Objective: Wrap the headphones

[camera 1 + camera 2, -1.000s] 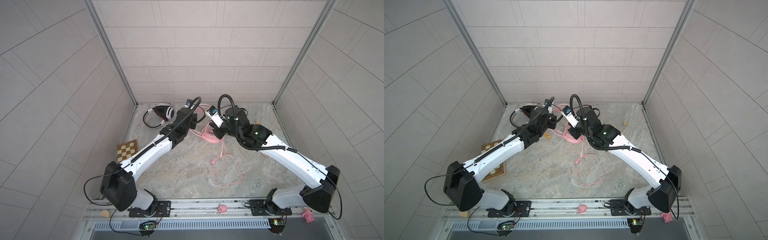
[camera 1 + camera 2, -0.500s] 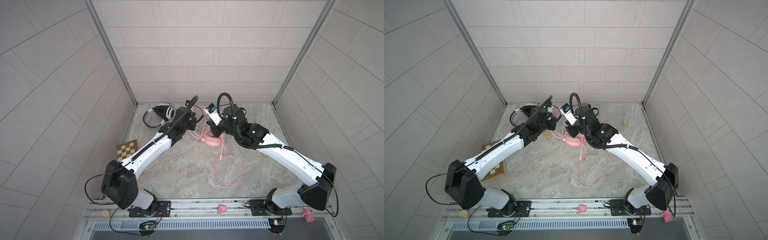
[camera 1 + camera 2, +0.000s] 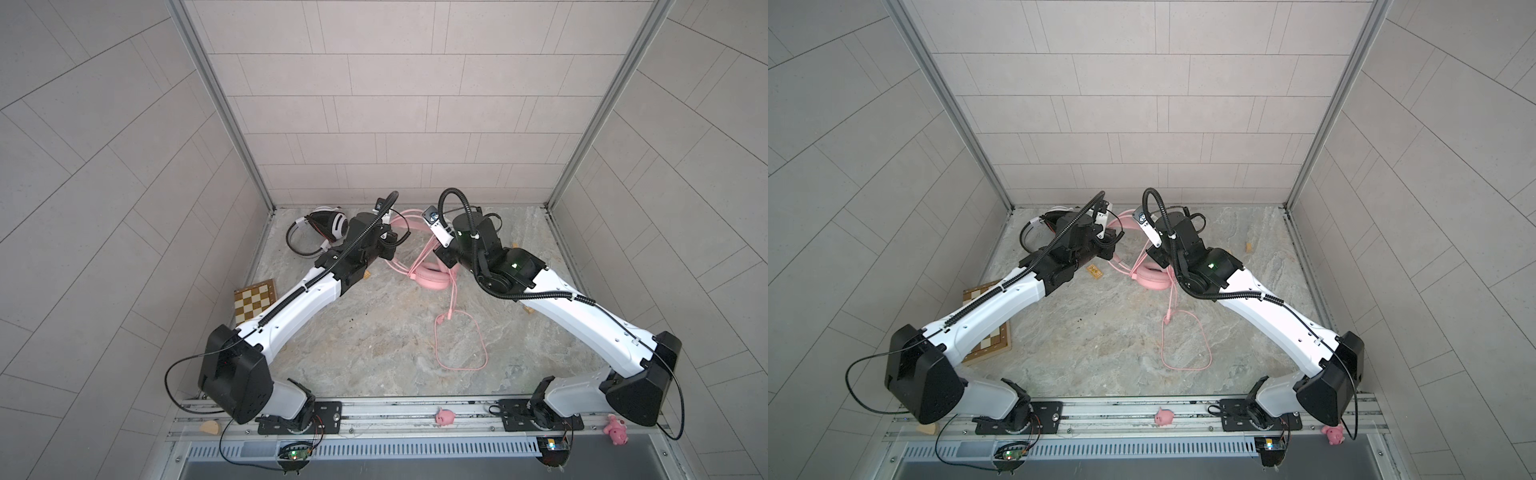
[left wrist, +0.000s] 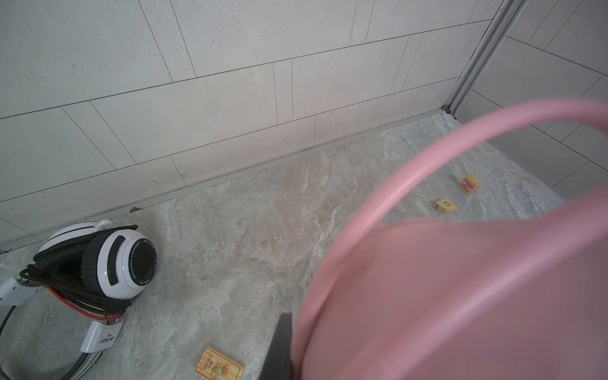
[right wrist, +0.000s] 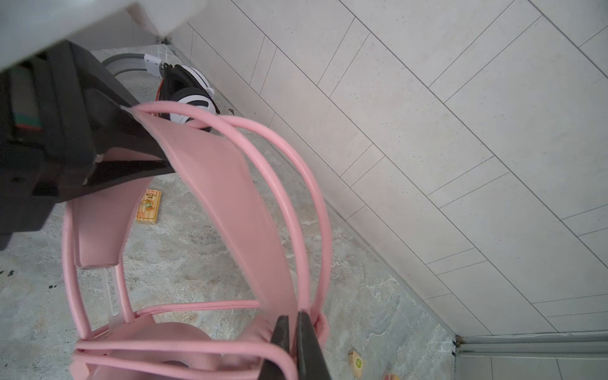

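Note:
The pink headphones [image 3: 432, 277] stand tilted at the back middle of the table, one ear cup [image 3: 1152, 277] on the surface. My left gripper [image 3: 401, 237] is shut on their band [image 5: 227, 184]; in the left wrist view the band [image 4: 460, 296] hides all but one of the fingers [image 4: 279, 345]. My right gripper [image 5: 292, 320] is shut on the pink frame [image 5: 309, 230] beside the ear cup. The cable's free end lies in a loop [image 3: 461, 345] on the table. The white-and-black headphones [image 3: 332, 224] lie at the back left, cable bundled round them [image 4: 121, 260].
A small chessboard [image 3: 254, 300] lies at the left wall. A printed wooden tile [image 4: 219, 367] and two wooden blocks [image 4: 469, 185] [image 4: 445, 205] lie near the pink headset. Two pink toy pigs [image 3: 444, 417] [image 3: 617, 430] sit on the front rail. The back wall stands close behind.
Both arms have shifted slightly with the pink headset between them. The cable's plug end slid a little to the right on the table. Both grips are unchanged.

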{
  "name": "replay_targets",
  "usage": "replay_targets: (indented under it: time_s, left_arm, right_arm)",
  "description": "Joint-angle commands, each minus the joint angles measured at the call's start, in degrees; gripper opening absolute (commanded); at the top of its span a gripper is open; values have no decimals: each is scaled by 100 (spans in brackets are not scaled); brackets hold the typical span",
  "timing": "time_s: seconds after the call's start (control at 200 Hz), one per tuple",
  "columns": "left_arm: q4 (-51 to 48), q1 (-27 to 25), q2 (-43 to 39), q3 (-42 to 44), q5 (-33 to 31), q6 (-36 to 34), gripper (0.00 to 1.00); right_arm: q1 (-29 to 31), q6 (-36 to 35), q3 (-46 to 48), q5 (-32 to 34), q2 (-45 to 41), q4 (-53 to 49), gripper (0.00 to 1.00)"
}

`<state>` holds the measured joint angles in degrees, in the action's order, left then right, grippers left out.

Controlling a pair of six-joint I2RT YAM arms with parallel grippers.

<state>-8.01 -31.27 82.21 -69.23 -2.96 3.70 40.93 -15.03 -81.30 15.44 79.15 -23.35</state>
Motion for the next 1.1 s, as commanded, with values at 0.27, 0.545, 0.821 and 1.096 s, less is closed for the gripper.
replay_targets:
  time_s: [0.27, 0.545, 0.821, 1.096]
  left_arm:
    - [-660, 15, -154, -37, 366, -545, 0]
    - [-536, 40, -322, 34, 671, -428, 0]
    - [465, 553, -584, 377, 2305, 424, 0]
    - [992, 641, -645, 460, 3244, 664, 0]
  right_arm:
    - [-504, 66, -272, 830, -405, 937, 10]
    - [-1311, 823, -127, -108, -287, 861, 9]
    - [-1840, 1536, 502, -1126, 147, 1245, 6]
    - [-2010, 2198, 973, -2753, 724, 2294, 5]
